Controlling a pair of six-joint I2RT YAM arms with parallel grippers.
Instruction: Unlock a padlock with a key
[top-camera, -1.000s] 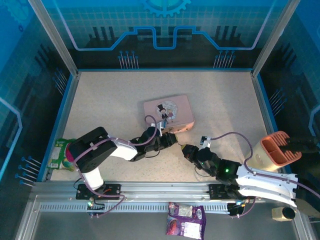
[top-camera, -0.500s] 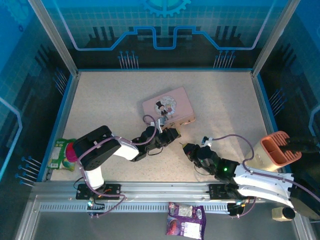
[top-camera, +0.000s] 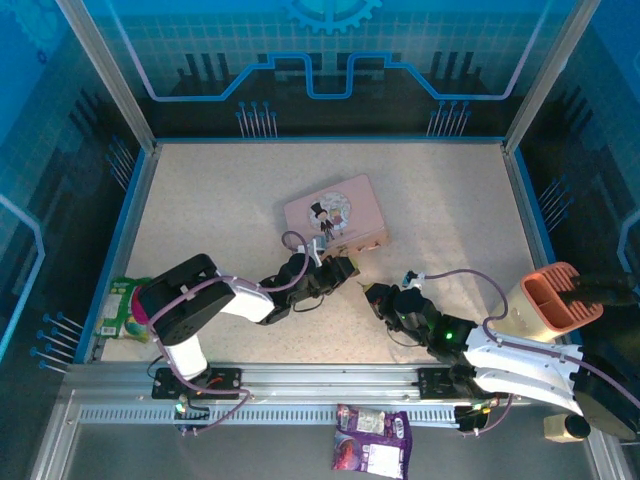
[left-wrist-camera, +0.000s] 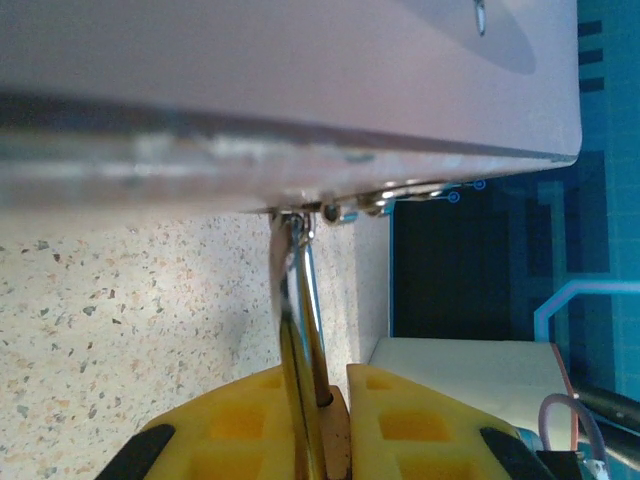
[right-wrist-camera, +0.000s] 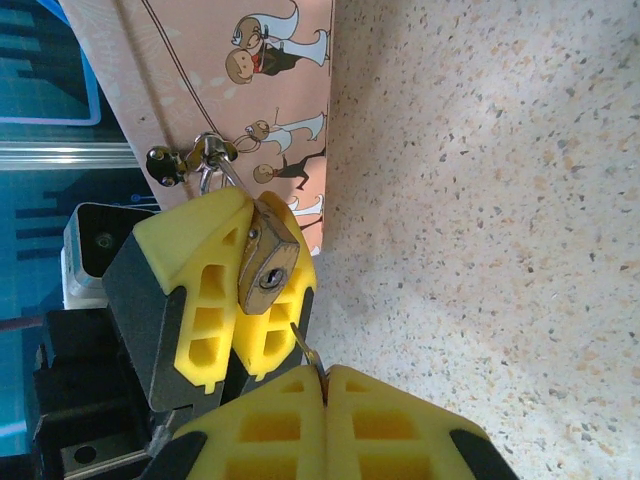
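Observation:
My left gripper (left-wrist-camera: 337, 392) is shut on the brass body of the padlock (right-wrist-camera: 267, 266). Its thin silver shackle (left-wrist-camera: 298, 290) runs up to the clasp of the pink box (top-camera: 335, 212). The lock's keyhole end faces the right wrist camera, between the left arm's yellow fingers (right-wrist-camera: 205, 290). Pinched in my shut right gripper (right-wrist-camera: 325, 388) is the key (right-wrist-camera: 305, 345), a thin silvery blade. Its tip points up at the lock and stands just below the keyhole, a small gap away. In the top view the left gripper (top-camera: 345, 270) and right gripper (top-camera: 378, 294) meet in front of the box.
A peach-coloured caddy (top-camera: 553, 300) stands at the right table edge. A purple snack packet (top-camera: 372, 440) lies below the front rail, and a green packet (top-camera: 122, 306) sits at the left edge. Speckled tabletop (top-camera: 450, 200) spreads behind and right of the box.
The pink box has swung slightly, its near end pulled along with the padlock. The right gripper has barely moved.

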